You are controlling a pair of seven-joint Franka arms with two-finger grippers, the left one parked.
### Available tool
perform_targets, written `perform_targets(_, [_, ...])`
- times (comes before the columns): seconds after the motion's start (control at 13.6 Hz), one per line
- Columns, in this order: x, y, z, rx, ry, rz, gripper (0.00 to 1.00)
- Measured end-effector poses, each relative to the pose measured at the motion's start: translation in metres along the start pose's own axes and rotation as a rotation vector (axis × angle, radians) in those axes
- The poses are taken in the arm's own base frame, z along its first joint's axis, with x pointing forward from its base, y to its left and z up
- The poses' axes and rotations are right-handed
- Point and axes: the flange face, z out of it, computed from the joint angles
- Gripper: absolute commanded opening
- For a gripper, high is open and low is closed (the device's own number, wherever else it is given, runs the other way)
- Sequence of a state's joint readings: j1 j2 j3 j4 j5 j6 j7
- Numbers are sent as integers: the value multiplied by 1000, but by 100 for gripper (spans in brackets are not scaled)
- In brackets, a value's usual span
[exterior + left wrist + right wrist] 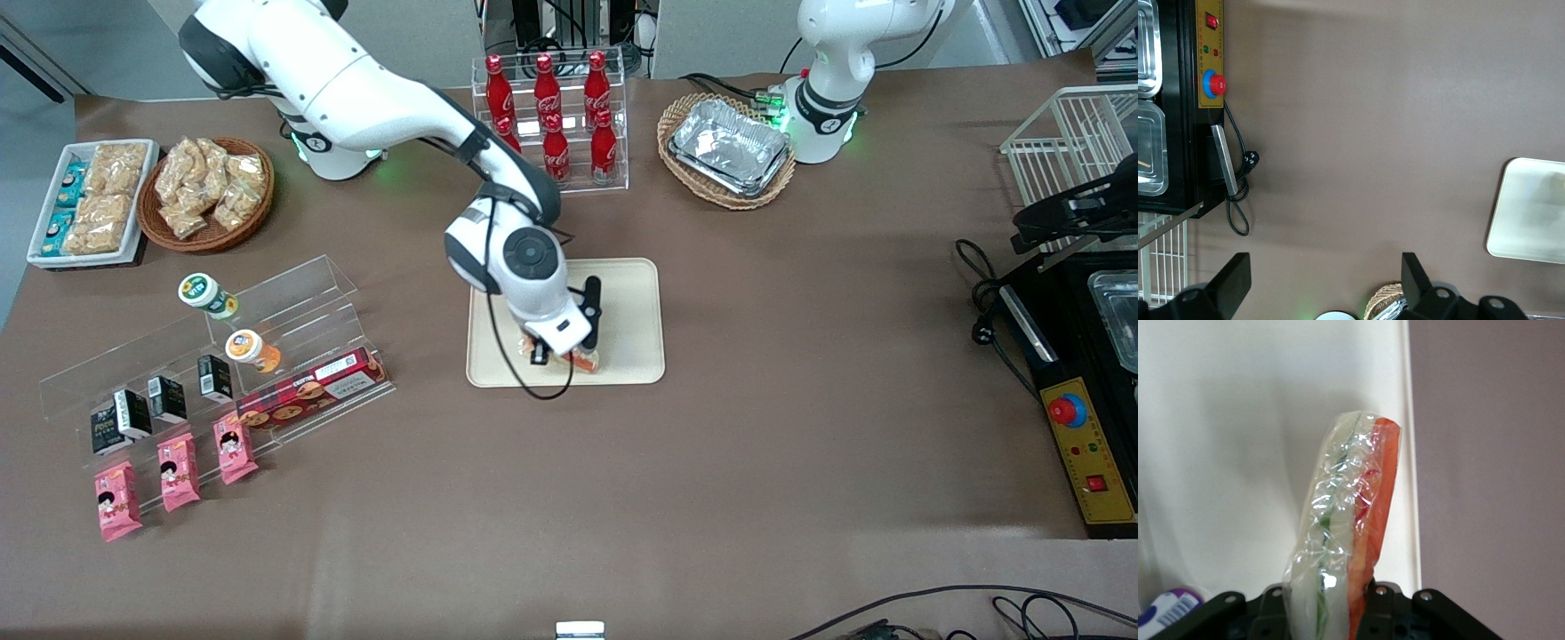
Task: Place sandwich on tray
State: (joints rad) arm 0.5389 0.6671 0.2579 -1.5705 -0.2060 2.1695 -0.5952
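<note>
The sandwich (1345, 520) is a wedge in clear wrap with pale bread, a green streak and an orange-red edge, and my right gripper (1328, 613) is shut on it. In the front view the gripper (564, 354) hangs over the cream tray (631, 302), near the tray's edge closest to the front camera, with a bit of the orange sandwich (585, 360) showing under it. The wrist view shows the tray's pale surface (1225, 453) beneath the sandwich and its rim (1410, 453) beside it. Whether the sandwich touches the tray cannot be told.
A clear rack of red cola bottles (551, 116) stands farther from the front camera than the tray. A wicker basket of foil trays (729, 151) is beside it. Snack shelves (213, 356), pink packets (178, 471) and a snack basket (206, 191) lie toward the working arm's end.
</note>
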Motion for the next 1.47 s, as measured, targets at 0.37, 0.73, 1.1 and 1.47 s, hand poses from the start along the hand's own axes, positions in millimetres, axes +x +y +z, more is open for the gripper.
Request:
perform_targets(0.37, [7, 0, 15, -20, 32, -7, 50])
perform_targets(0.73, [5, 5, 28, -20, 45, 3, 100])
perform_targets(1.1, [-22, 47, -11, -57, 78, 78, 100])
perform_targets(1.47, [-122, 107, -109, 56, 134, 337, 100])
